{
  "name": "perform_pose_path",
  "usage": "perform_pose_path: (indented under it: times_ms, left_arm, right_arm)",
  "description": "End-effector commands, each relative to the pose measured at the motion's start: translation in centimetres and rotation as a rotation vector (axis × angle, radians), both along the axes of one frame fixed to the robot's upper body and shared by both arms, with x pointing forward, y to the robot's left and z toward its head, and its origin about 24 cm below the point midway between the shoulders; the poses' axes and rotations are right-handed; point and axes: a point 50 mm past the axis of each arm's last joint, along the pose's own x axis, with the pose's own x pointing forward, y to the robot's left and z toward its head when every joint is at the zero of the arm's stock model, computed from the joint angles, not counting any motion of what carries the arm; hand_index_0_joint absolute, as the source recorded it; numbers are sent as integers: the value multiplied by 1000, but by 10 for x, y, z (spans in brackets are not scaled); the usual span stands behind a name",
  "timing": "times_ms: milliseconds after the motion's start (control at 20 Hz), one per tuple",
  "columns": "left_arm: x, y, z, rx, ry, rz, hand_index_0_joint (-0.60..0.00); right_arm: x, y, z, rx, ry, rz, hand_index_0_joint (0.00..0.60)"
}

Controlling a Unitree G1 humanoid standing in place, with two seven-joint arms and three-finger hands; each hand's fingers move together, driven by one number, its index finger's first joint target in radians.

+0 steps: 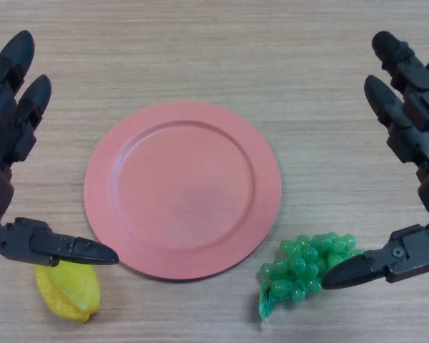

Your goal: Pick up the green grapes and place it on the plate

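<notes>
Table (pixel 200 43) fills frame; pink plate (pixel 182 189) centre, bare. Left hand (pixel 14 143) at left edge, spread, holding nothing. Right hand (pixel 415 143) at right edge, spread too, thumb tip just beside grapes (pixel 307 268), lower right, near plate rim. Yellow fruit (pixel 68 289) lower left. Risk: loose bunch slips or dangles from a shallow grab, or lands on the rim.

Soft, even overhead light falls on the pale wood-grain table (pixel 200 50), with only faint shadows and no glare.
</notes>
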Motion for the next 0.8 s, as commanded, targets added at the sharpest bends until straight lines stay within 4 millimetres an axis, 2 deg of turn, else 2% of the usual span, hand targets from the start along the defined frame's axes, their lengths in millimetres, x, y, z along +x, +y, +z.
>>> perform_pose_path:
  times_ms: [50,300,450,800]
  left_arm:
    - [-13,1,32,85,-229,31,0]
    - [-14,1,31,93,-229,40,0]
    - [-13,2,30,90,-232,29,0]
    - [-13,7,29,80,-236,62,0]
  right_arm:
    - [-12,-4,26,0,-200,16,0]
    - [-11,-5,26,-13,-197,38,0]
    - [-7,-5,20,-31,-181,48,0]
    - [16,5,-28,-312,-107,91,0]
